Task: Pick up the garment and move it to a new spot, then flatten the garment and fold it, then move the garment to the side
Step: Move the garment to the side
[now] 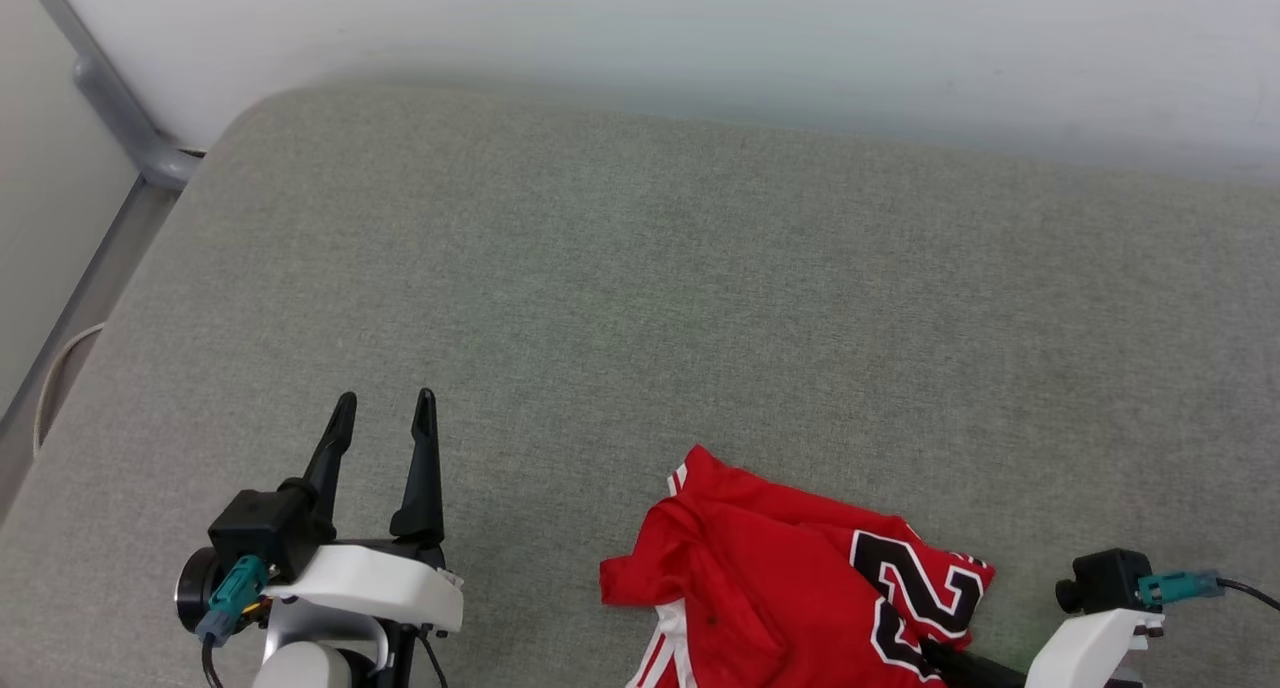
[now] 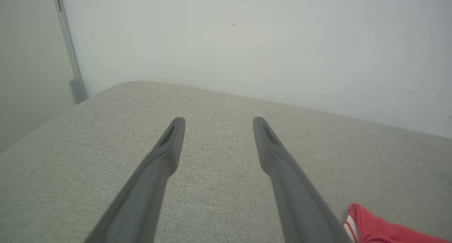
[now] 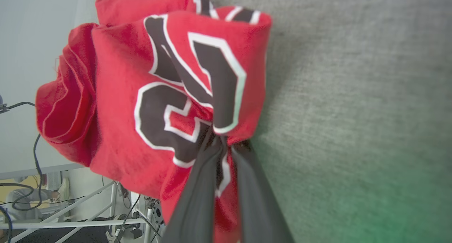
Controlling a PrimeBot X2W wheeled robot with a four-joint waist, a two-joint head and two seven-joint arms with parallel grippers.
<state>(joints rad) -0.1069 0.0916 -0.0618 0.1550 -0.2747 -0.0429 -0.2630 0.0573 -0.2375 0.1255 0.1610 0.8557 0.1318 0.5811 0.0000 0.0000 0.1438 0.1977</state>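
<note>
The garment (image 1: 780, 588) lies crumpled at the table's (image 1: 640, 298) near edge, toward the right, and its lower part is cut off by the frame. The right claw (image 3: 221, 144) is pinched together on the fabric at the black print, its fingertips buried in folds. The left claw (image 1: 385, 400) hovers spread apart near the near-left corner. The table's top is grey-green cloth. A pale wall (image 1: 700, 38) runs behind the far edge.

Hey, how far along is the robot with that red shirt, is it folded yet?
Barely started. Done: nothing yet; the shirt lies crumpled at the near edge of the grey surface. In hand: the right claw is pinched shut on a fold by the black print, the first pickup. The left claw is open over bare surface. To do: moving it, flattening, folding, setting it aside.
</note>
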